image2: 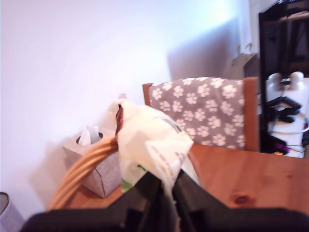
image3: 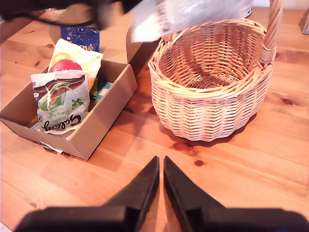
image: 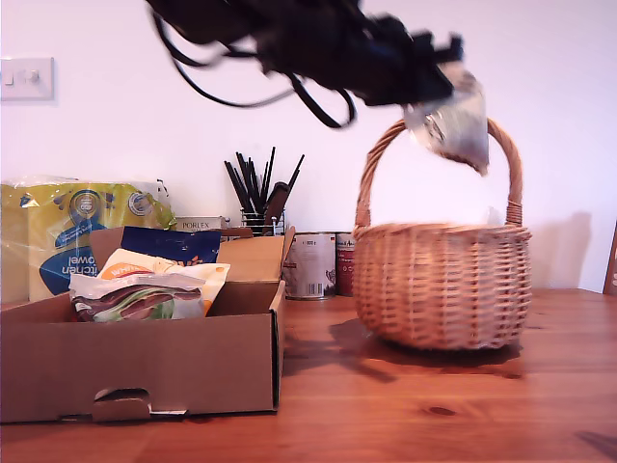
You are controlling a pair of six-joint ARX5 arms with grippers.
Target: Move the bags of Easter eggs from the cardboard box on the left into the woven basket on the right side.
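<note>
First gripper (image: pixel 445 92) clamped on egg bag (image: pixel 455 123) beside woven basket (image: pixel 443 289) handle. Best centred over the opening, clear of the handle, before release. Second gripper (image3: pixel 161 166) closed, empty.

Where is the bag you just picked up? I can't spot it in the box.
It hangs from my first gripper above the woven basket, beside the handle's top, toward the exterior view's right: a pale packet, not yet inside.

Cardboard box (image: pixel 145 362) sits at the exterior view's left of the worktop (image: pixel 434 405), woven basket (image: pixel 443 285) at its right; tins (image: pixel 313 265) stand behind, between them.
</note>
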